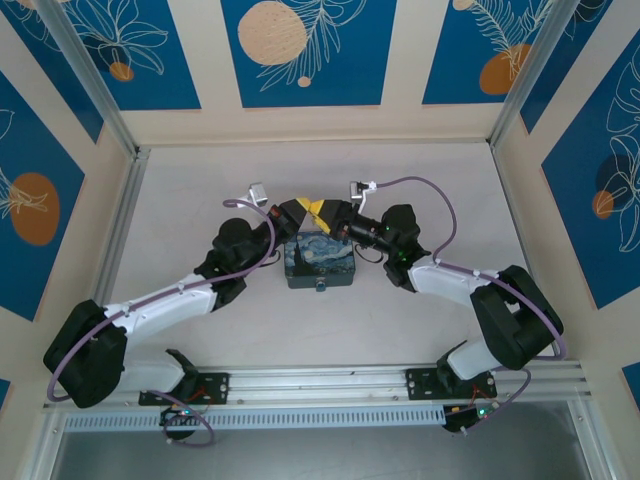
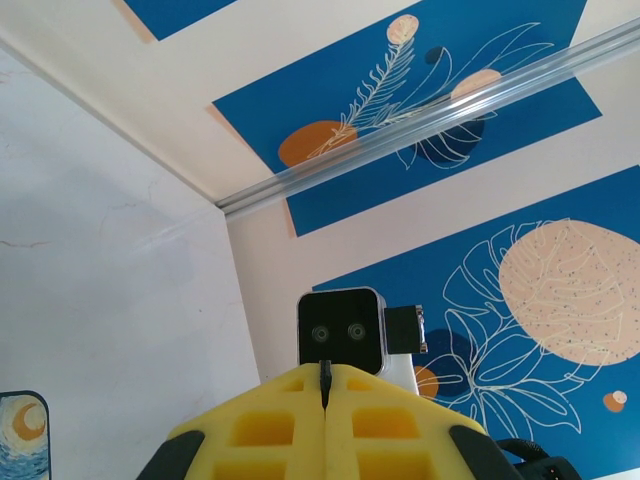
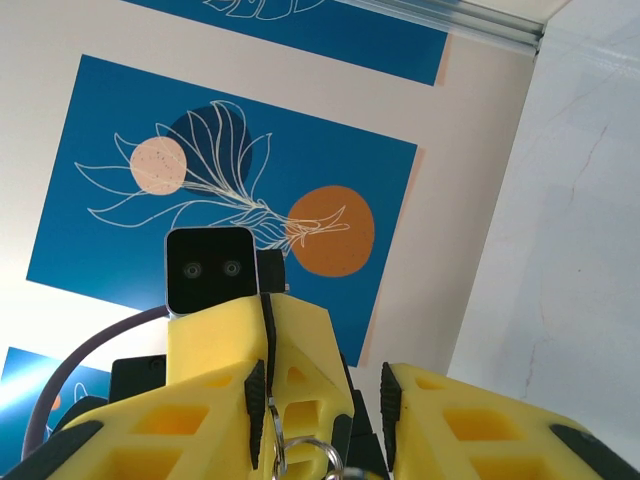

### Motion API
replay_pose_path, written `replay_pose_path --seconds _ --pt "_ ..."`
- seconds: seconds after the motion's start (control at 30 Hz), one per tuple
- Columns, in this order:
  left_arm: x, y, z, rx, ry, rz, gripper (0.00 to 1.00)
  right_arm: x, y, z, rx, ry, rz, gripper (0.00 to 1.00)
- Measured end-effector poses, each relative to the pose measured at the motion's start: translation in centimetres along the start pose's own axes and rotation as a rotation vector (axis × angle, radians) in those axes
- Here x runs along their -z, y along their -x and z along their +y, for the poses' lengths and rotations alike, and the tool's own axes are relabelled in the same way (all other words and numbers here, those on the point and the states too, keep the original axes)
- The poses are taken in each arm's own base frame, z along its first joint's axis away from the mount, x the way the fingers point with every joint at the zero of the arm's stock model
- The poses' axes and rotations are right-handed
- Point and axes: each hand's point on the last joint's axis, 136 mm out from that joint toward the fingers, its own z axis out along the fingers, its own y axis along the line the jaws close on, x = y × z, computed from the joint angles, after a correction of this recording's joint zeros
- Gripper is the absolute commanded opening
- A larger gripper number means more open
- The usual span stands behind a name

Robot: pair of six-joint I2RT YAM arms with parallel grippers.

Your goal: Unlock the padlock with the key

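My left gripper [image 1: 300, 212] and right gripper [image 1: 336, 213] meet tip to tip just above the far edge of the Starry Night tin [image 1: 320, 260]. The padlock [image 1: 320, 288] is a tiny dark piece on the tin's near face. In the left wrist view my left gripper [image 2: 324, 378] is shut on the key [image 2: 324, 382], a thin dark sliver poking out of the seam. The right gripper [image 3: 322, 400] is open, its jaws either side of the left gripper's shut fingers [image 3: 310, 350]. A small metal ring [image 3: 312, 456] hangs at their seam.
A corner of the tin [image 2: 20, 435] shows at the lower left of the left wrist view. Patterned blue walls [image 1: 300, 50] close the table [image 1: 200, 180] in on three sides. A metal rail [image 1: 330, 380] carrying both arm bases runs along the near edge.
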Motion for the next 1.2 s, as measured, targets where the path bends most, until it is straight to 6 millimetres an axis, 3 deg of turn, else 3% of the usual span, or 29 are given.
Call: replay_pose_path --seconds 0.17,0.43,0.63,0.67,0.8,0.9,1.07,1.2 --pt "0.0 0.0 0.1 0.0 0.004 -0.002 0.0 -0.1 -0.1 0.2 0.001 0.007 0.0 0.28" --pt "0.1 0.1 0.6 0.003 0.02 -0.009 0.0 -0.1 -0.1 0.6 -0.004 0.022 -0.005 0.0" --pt "0.2 0.1 0.7 0.003 0.023 -0.012 0.0 -0.1 -0.1 0.6 -0.006 0.02 -0.004 0.0" --pt "0.2 0.1 0.7 0.003 0.025 -0.011 0.02 -0.1 -0.1 0.6 -0.006 0.02 -0.004 0.0" --pt "0.6 0.1 1.3 -0.005 0.063 -0.001 0.4 0.0 -0.3 0.3 -0.009 0.016 0.006 0.0" --pt "1.1 0.5 1.7 -0.013 0.1 0.017 0.58 0.3 0.0 -0.3 -0.017 -0.001 0.006 0.0" --pt "1.3 2.8 1.1 -0.034 0.147 0.059 0.65 1.8 0.5 -1.4 -0.034 -0.05 0.012 0.0" --pt "0.2 3.4 -1.1 -0.069 0.138 0.19 0.59 3.4 0.9 -1.5 -0.035 -0.076 0.016 0.0"
